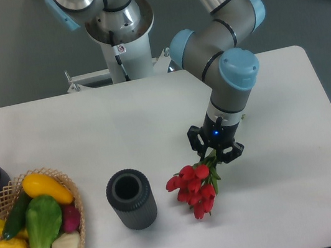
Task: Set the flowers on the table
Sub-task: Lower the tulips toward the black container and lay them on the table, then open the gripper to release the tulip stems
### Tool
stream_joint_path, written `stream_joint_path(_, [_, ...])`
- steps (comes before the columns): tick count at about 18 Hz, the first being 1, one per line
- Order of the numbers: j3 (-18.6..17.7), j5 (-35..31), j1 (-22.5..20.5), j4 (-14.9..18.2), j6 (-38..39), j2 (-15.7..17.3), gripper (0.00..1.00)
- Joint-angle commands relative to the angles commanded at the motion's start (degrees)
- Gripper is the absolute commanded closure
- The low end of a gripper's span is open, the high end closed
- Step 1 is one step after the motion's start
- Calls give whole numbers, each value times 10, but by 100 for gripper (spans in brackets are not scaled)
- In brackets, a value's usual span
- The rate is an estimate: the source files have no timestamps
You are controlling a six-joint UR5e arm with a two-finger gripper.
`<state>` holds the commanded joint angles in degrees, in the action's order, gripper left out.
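Fingers (208, 153) of the gripper (215, 148) clamp the flowers (192, 188) at the stems, blooms low over the tabletop (79, 137); lowering and release remain.

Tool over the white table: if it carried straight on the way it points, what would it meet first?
The tool points down, shut on the flowers, whose red heads hang below it. They would likely meet the table first, right of the dark cylinder. Their height above the table is unclear.
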<state>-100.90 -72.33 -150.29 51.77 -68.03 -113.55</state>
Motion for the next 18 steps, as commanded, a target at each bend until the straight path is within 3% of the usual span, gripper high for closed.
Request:
stream_joint_path(10, [1, 0, 0, -3, -6, -1, 37])
stream_joint_path(12, [2, 0, -1, -4, -15, 0, 24])
stream_joint_path(14, [4, 0, -5, -7, -32, 3, 0])
stream_joint_path(18, [19, 4, -25, -6, -26, 17, 0])
